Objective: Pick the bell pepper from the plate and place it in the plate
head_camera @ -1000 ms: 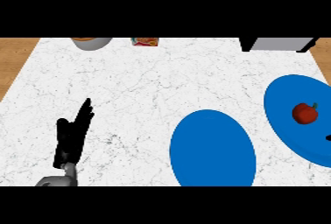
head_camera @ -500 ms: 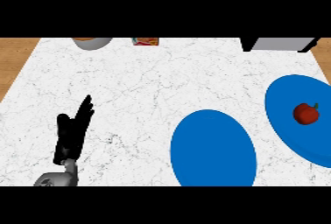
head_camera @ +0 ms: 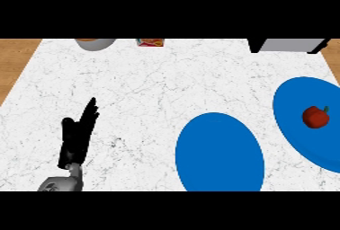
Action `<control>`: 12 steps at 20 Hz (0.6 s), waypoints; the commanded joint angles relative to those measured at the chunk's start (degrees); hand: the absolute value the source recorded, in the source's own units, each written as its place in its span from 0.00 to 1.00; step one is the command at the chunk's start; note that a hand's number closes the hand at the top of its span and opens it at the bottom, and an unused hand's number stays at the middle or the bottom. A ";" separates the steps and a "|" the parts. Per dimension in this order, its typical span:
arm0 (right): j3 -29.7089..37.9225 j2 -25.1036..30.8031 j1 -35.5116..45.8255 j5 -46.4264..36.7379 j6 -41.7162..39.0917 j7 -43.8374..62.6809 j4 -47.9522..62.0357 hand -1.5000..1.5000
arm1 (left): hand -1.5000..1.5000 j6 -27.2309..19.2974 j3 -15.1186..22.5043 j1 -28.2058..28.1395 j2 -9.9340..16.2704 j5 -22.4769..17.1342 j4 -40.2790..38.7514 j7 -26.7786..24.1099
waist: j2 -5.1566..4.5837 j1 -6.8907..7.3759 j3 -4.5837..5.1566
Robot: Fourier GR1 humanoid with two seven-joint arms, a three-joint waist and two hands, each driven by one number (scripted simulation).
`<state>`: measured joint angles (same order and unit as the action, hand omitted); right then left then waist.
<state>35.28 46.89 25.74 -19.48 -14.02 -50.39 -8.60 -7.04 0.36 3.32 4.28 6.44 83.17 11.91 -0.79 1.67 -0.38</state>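
The red bell pepper (head_camera: 316,117) sits on the right blue plate (head_camera: 299,96), beside another blue plate (head_camera: 219,152). The left hand (head_camera: 76,134) hovers above the marble surface (head_camera: 172,76), fingers straight and open.

Grey bowl (head_camera: 95,43), box (head_camera: 150,42), appliance (head_camera: 287,45)

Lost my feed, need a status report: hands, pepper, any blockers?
Left hand open, held above counter. Right hand out of view. Bell pepper on right plate; centre plate bare. Nothing between them.
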 commanded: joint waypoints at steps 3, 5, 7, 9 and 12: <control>1.32 3.03 -1.25 1.67 -3.01 -0.55 0.44 0.00 | 0.50 0.99 -0.72 1.47 1.23 -0.78 2.31 3.40 | 0.18 -0.19 0.02; 2.43 3.73 -1.13 2.38 -0.89 0.59 0.99 0.00 | 0.50 -0.93 1.32 -1.46 -1.67 1.07 -0.79 -1.52 | -0.18 0.15 -0.08; 2.40 1.25 -0.39 2.34 3.29 1.41 0.92 0.00 | 0.50 0.08 -0.64 2.05 0.48 0.15 -0.69 0.84 | -0.17 0.23 -0.07; 3.41 1.95 -2.67 3.26 2.09 -0.47 1.40 0.00 | 0.50 -0.12 1.08 -2.16 -1.19 0.26 0.88 -0.29 | -0.12 0.47 -0.15; 2.26 2.28 -1.55 1.98 3.71 1.65 1.14 0.00 | 0.50 0.50 -0.47 2.95 0.34 -0.04 -1.03 1.90 | -0.46 0.56 -0.22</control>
<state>37.60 49.44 24.03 -17.27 -12.47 -49.50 -7.54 -7.23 0.94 3.65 3.58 6.86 83.27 12.40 -0.98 2.00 -0.51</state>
